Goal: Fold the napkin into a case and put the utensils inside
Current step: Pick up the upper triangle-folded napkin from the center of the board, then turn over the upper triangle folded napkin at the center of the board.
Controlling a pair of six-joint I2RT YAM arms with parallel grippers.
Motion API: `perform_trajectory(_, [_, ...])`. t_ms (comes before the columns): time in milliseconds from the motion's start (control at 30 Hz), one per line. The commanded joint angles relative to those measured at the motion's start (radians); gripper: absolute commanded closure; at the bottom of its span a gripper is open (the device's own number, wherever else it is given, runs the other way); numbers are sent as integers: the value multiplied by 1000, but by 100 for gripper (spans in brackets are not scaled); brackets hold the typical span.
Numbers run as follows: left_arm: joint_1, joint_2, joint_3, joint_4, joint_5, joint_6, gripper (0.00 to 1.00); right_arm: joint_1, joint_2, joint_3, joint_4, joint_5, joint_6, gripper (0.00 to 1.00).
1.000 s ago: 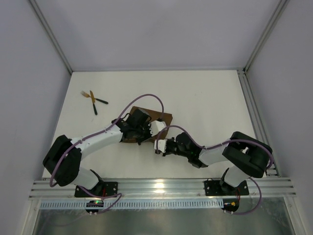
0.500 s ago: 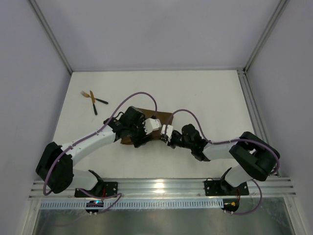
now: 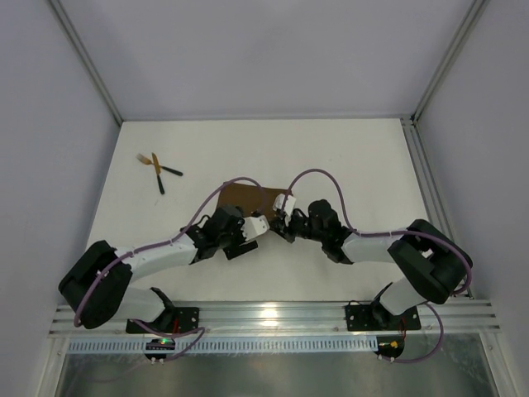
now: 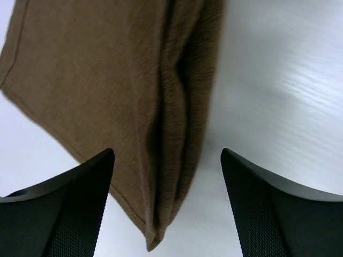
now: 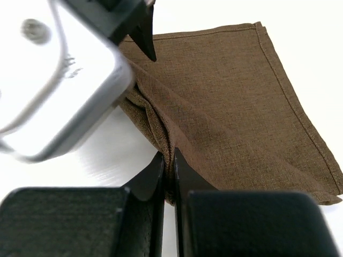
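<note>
The dark-brown napkin [image 3: 246, 197] lies folded on the white table, its near edge bunched into thick folds [image 4: 177, 107]. My right gripper [image 5: 170, 160] is shut on that bunched edge, pinching the cloth between its black fingers [image 5: 155, 176]; from above it sits at the napkin's near right side [image 3: 280, 221]. My left gripper [image 4: 167, 155] stands open just short of the napkin's pointed corner, touching nothing. In the top view the left gripper [image 3: 261, 226] sits right beside the right one. The two utensils [image 3: 157, 169] lie crossed at the far left, gold heads and black handles.
The white housing of the left gripper [image 5: 59, 80] fills the right wrist view's upper left, very close to my right fingers. Purple cables arch over both wrists. A metal rail [image 3: 264, 316] runs along the near edge and grey walls close in the table.
My left gripper has opened, let go of the napkin and moved lower. My right gripper, still shut, has moved away from the near edge, carrying the napkin's near edge.
</note>
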Motion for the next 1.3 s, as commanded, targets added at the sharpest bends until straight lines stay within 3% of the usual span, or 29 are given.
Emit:
perform_trajectory(0, [0, 4, -47, 245, -231, 21, 19, -4, 2, 16, 30, -22, 29, 97])
perform_trajectory(67, [0, -3, -80, 308, -267, 34, 33, -7, 2, 16, 32, -22, 35, 97])
perform_trajectory(200, [0, -26, -153, 369, -322, 63, 45, -20, 4, 13, 47, -26, 44, 97])
perform_trajectory(600, [29, -103, -271, 360, -387, 97, 58, -32, -10, 22, 23, -49, 36, 97])
perform_trajectory(733, [48, -112, -253, 328, -387, 84, 76, -32, -17, 23, 0, -51, 27, 97])
perform_trajectory(767, [51, -114, -250, 319, -387, 80, 92, -32, -19, 30, -11, -52, 21, 97])
perform_trajectory(800, [59, -118, -242, 298, -382, 77, 98, -32, -25, 33, -43, -54, 15, 97])
perform_trajectory(967, [68, -151, -155, 108, -350, 49, 100, -30, -71, 111, -189, -78, -14, 97])
perform_trajectory(1167, [132, -165, 75, -199, -388, 106, 100, 20, -157, 289, -479, -72, -28, 97])
perform_trajectory(1267, [196, -161, 225, -356, -431, 165, 100, 94, -143, 376, -481, -38, 74, 97])
